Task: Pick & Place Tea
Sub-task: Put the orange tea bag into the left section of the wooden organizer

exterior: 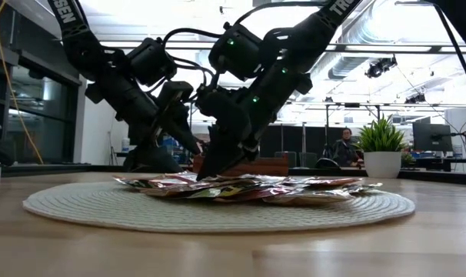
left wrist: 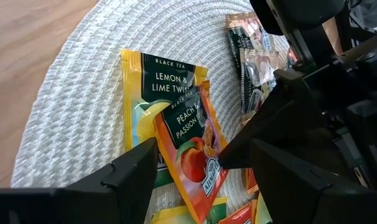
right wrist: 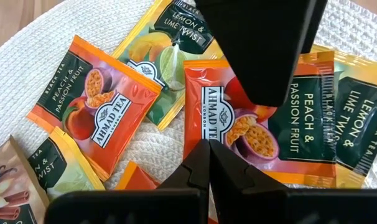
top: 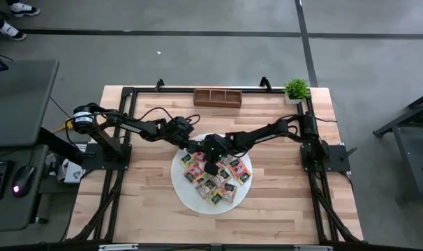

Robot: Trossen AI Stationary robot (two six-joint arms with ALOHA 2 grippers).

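Several tea packets (top: 215,178), orange, yellow, red and green, lie in a loose pile on the round white mat (top: 187,194); the pile (exterior: 248,188) also shows in the low view. My left gripper (left wrist: 204,177) is open above the pile's far left part. Its fingers stand on either side of an orange peach packet (left wrist: 191,155) that overlaps a yellow lemon packet (left wrist: 151,81). My right gripper (right wrist: 207,158) is shut, its tips down at that orange packet (right wrist: 238,124). In the high view the left gripper (top: 193,148) and right gripper (top: 210,166) nearly meet. My right gripper's shut fingertips (left wrist: 235,152) meet the orange peach packet at its edge (left wrist: 216,163), coming down at a slant from above. Nothing shows between the fingers. The packet lies flat on the pile and the mat.
The brown wooden tray (top: 217,97) stands at the table's far edge, with a small potted plant (top: 296,89) at the far right corner. Both arms crowd the space over the mat. Bare wood lies near and to both sides of the mat.
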